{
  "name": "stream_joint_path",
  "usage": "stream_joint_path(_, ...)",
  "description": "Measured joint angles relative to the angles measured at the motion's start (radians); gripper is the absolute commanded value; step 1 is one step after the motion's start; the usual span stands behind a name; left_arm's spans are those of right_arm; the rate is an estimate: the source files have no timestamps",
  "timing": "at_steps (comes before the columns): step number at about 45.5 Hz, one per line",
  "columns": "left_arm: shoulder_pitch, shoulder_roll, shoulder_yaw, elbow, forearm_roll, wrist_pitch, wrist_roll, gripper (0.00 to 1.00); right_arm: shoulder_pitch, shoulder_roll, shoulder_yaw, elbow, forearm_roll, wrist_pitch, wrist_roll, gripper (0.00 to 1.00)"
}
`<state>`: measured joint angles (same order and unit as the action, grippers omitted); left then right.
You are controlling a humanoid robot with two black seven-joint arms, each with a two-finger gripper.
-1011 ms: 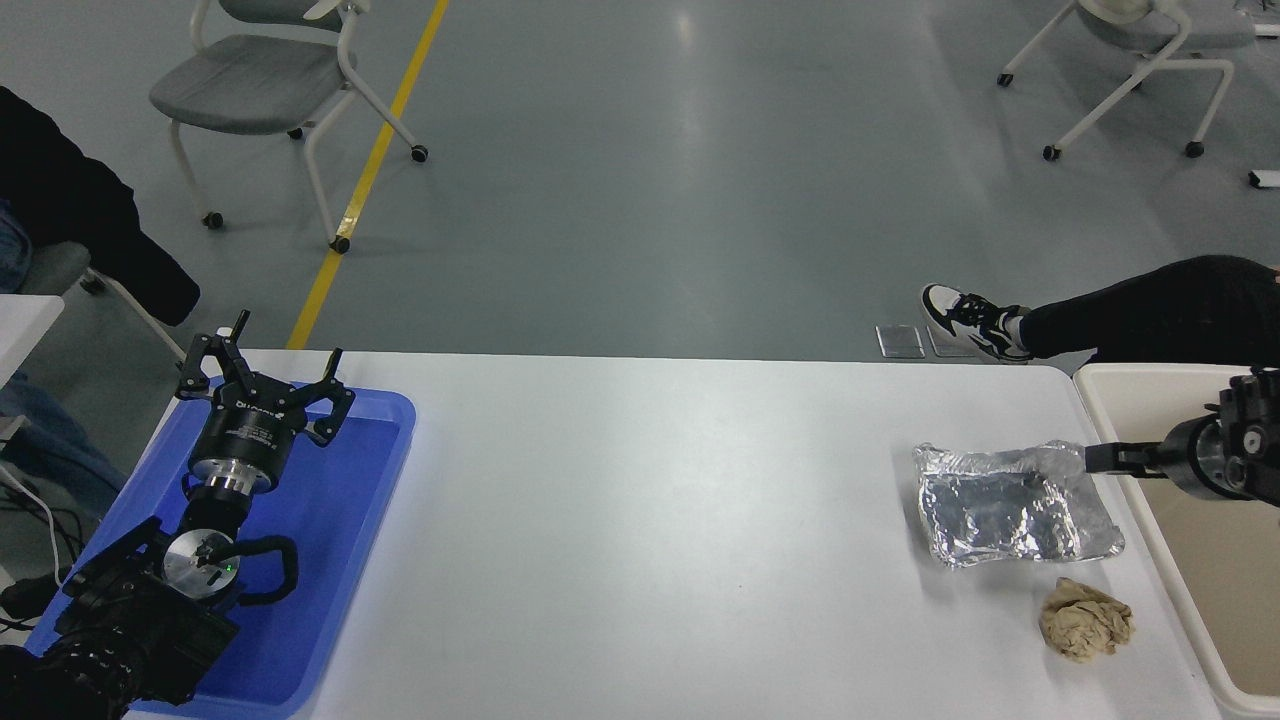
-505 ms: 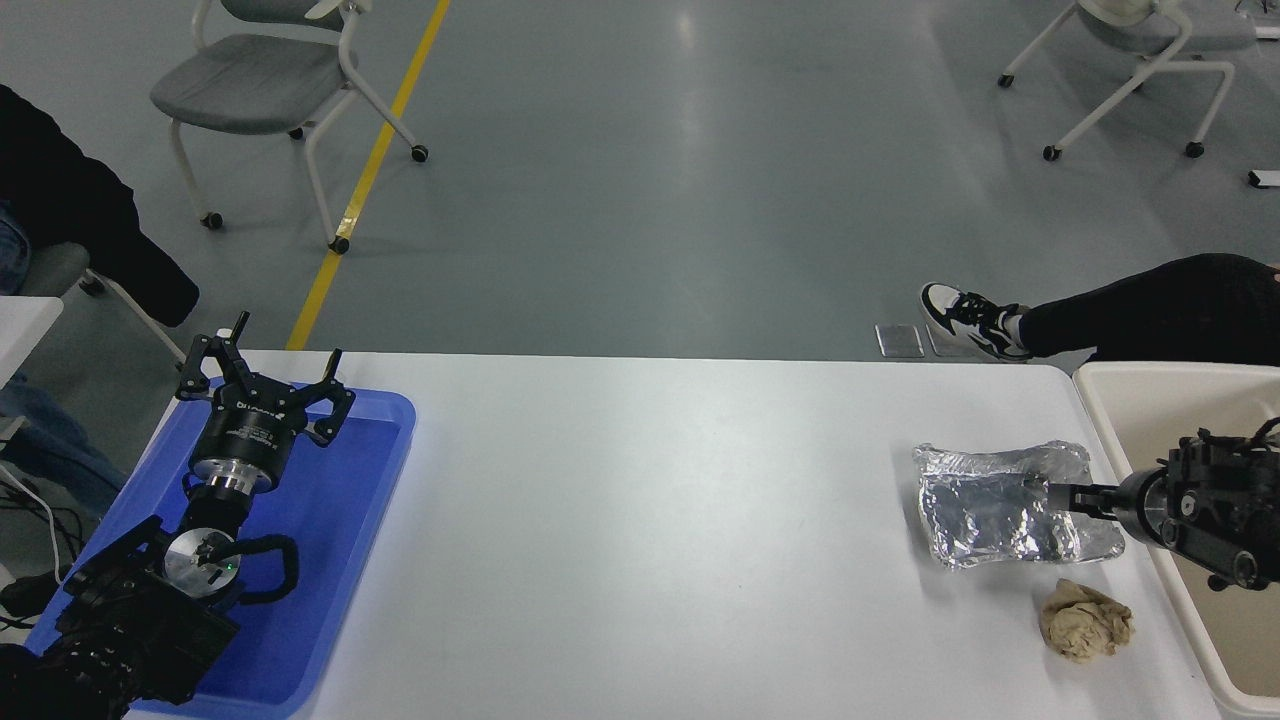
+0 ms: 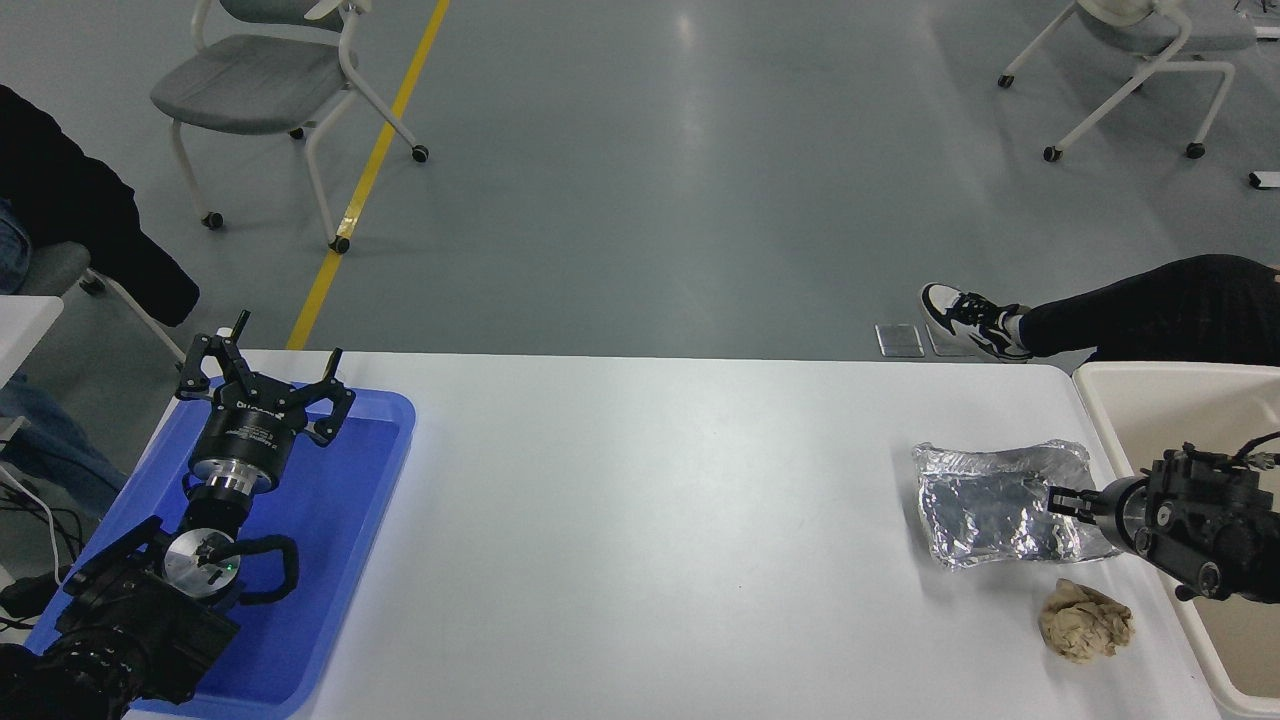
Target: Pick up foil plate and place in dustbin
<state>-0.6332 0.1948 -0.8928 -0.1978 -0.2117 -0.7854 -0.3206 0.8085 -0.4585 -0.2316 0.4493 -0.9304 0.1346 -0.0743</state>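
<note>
foil plate [image 3: 1000, 503] shiny silver, dustbin [image 3: 1105, 412] beige, tray [image 3: 330, 520] blue, paper ball [image 3: 1085, 621] tan, table [image 3: 650, 530] white, 2 grippers black.

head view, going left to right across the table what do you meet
blue tray with the parked left pincer over it → foil plate → right pincer at the plate's right end → dustbin. The paper ball overlaps these in the order, so it is left out.
</note>
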Motion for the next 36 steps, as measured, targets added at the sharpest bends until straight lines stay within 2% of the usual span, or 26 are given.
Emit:
stream_joint_path(26,0.000,0.000,0.000,0.001,0.000,0.000,0.000,1.00,0.007,-0.004,0.013,0.032,0.006,0.004,0.015,0.00)
stream_joint_path(36,-0.001,-0.001,0.000,0.000,0.000,0.000,0.000,1.00,0.139,-0.138,-0.075,0.241,0.005,0.013,0.015,0.00)
